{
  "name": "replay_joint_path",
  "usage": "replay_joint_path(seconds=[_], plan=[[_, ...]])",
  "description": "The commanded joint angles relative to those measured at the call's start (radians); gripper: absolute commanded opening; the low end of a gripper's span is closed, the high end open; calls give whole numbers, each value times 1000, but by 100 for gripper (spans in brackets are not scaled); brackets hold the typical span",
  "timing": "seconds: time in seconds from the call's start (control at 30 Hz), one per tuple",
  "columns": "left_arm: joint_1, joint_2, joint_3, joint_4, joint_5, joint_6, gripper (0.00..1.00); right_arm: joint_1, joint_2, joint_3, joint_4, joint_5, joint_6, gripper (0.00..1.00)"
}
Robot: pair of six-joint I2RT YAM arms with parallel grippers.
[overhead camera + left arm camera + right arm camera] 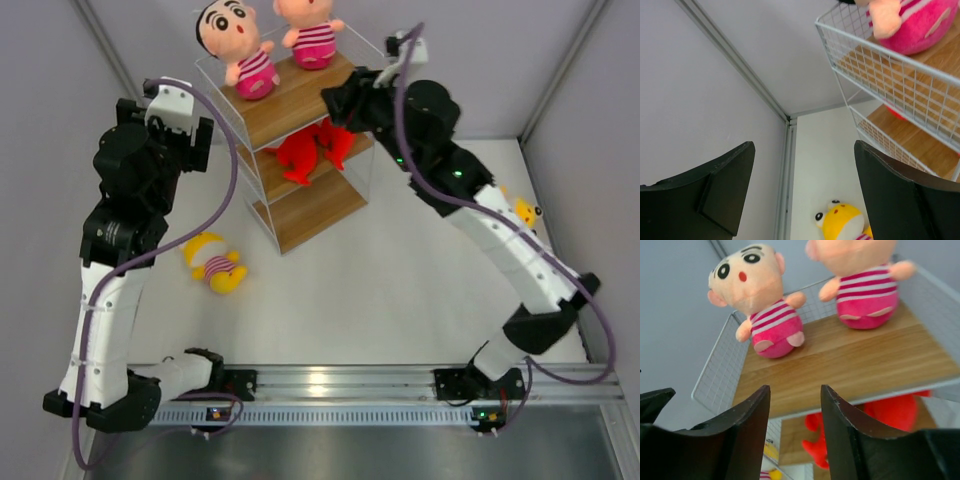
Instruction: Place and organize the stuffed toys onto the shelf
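The shelf (300, 100) stands at the back of the table. Two boy dolls (245, 52) (312, 35) sit upright on its top board, and two red sharks (312, 150) lie on the middle board. One yellow toy (213, 263) lies on the table left of the shelf. Another yellow toy (526, 212) peeks out behind the right arm. My right gripper (336, 100) (795, 390) hovers at the top board's right end, open and empty, facing the dolls (760, 305) (865, 285). My left gripper (200, 140) (804, 147) hangs open left of the shelf (890, 75), above the yellow toy (842, 222).
Grey enclosure walls (40, 120) close in the table on the left, back and right. A metal rail (330, 380) with both arm bases runs along the near edge. The shelf's bottom board (310, 215) carries nothing that I can see.
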Motion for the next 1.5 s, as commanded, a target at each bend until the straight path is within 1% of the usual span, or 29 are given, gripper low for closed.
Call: replay_joint_path(seconds=[0.0,0.03,0.07,0.1,0.13,0.17,0.2,0.23,0.27,0.3,0.33,0.37,0.4,0.47,0.53,0.63,0.67,0.8,0.83,0.97,1.13,1.2,1.3,1.33,1.4,1.43,1.47], plan=[[7,-75,-53,-47,-43,-17,87,-73,-271,-95,-130,147,-113,47],[5,-98,-68,-58,-45,-16,87,-108,-308,-134,-194,160,-97,49],[5,-109,-102,-76,-49,-13,87,-155,-345,-178,-225,110,-69,53],[5,-118,-120,-84,-57,-5,87,-220,-417,-291,-241,58,12,54],[8,-141,-137,-90,-72,-2,87,-380,-452,-353,-251,10,49,55],[13,-150,-165,-104,-76,-1,87,-457,-483,-414,-248,-62,80,57],[16,-160,-176,-111,-79,2,88,-608,-529,-532,-244,-93,128,61],[22,-178,-186,-119,-76,2,88,-681,-541,-585,-235,-122,150,64],[33,-186,-200,-127,-70,1,88,-747,-548,-632,-225,-165,170,69],[39,-193,-205,-145,-62,-1,88,-818,-540,-719,-213,-187,202,72],[45,-207,-211,-153,-54,-2,88,-939,-528,-758,-204,-202,225,74],[57,-212,-220,-161,-37,-4,88,-988,-484,-821,-192,-222,271,76],[60,-216,-225,-168,-31,-4,88,-1077,-456,-847,-183,-268,291,77],[76,-229,-234,-188,-13,-5,88,-1153,-396,-881,-173,-343,331,80],[85,-235,-240,-203,-5,-7,88,-1241,-327,-929,-121,-377,394,81],[100,-233,-251,-219,6,-10,88,-1315,-269,-952,-67,-348,460,81],[106,-233,-255,-222,10,-10,88,-1323,-235,-946,-66,-305,472,81],[117,-218,-255,-233,19,-7,88,-1334,-120,-874,-98,-251,509,82],[122,-218,-254,-236,19,-4,88,-1335,-73,-858,-100,-263,523,81],[137,-207,-249,-239,18,-2,88,-1332,12,-852,-69,-329,537,76],[163,-200,-242,-245,39,-10,88,-1323,43,-861,-28,-351,528,75],[169,-198,-239,-248,46,-10,88,-1319,89,-820,-50,-371,512,75],[185,-196,-234,-248,58,-16,88,-1316,143,-779,-61,-397,497,66],[191,-196,-229,-250,62,-17,88,-1316,150,-774,-58,-406,496,53],[197,-198,-228,-253,75,-24,88,-1316,158,-775,-48,-418,482,33],[203,-199,-231,-257,78,-24,88,-1316,153,-780,-37,-446,476,16],[205,-203,-229,-256,81,-22,88,-1314,134,-795,-31,-457,463,7]])
